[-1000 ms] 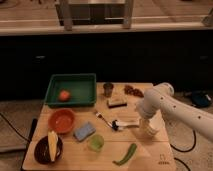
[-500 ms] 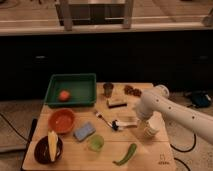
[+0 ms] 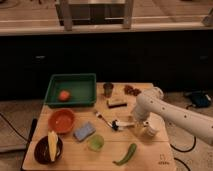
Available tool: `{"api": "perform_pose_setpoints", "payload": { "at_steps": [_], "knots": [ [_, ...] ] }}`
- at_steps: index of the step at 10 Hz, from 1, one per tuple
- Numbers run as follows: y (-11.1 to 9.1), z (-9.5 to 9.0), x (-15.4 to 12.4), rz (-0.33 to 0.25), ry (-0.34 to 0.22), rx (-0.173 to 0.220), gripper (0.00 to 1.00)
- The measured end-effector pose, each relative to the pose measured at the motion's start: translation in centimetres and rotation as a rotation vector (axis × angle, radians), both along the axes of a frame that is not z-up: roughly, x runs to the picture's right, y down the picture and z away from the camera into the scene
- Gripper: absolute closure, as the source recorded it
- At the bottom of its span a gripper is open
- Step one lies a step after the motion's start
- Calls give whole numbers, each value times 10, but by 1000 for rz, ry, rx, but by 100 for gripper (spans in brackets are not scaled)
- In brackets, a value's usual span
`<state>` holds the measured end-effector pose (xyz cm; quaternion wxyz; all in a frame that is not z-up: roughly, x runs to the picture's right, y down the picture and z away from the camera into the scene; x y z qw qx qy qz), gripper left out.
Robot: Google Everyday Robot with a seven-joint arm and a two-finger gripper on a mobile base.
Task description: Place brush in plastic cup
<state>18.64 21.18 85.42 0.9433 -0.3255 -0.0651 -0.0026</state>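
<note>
The brush (image 3: 121, 124) lies flat on the wooden table (image 3: 150, 155), right of centre, with its white handle pointing right and its small dark head pointing left. The light-green plastic cup (image 3: 96, 142) stands upright near the front, left of and below the brush. My gripper (image 3: 137, 121) hangs from the white arm (image 3: 170, 112), which comes in from the right. It is low over the right end of the brush handle. I cannot tell whether it touches the handle.
A taller white cup (image 3: 149, 130) stands just right of the gripper. Also on the table are a metal fork (image 3: 100, 116), blue sponge (image 3: 85, 131), orange bowl (image 3: 62, 120), green pepper (image 3: 126, 154), dark bowl (image 3: 48, 148), green tray (image 3: 72, 89), metal cup (image 3: 108, 89) and dark block (image 3: 116, 103).
The arm and gripper have moved a little to the left, from over the white cup toward the brush handle. The brush and cup have not moved.
</note>
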Motion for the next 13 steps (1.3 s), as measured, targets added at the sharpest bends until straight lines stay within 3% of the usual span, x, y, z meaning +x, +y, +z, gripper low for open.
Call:
{"api": "perform_pose_setpoints", "payload": {
  "at_steps": [3,5,8,13],
  "knots": [
    [-1,-2,4,-4,10,-2,87],
    [-6,-4,5,-7,11,4,99],
    [-18,-12,11,-23,13,11,100],
    [-58,-42,11,-78,-10,40,100]
  ]
}}
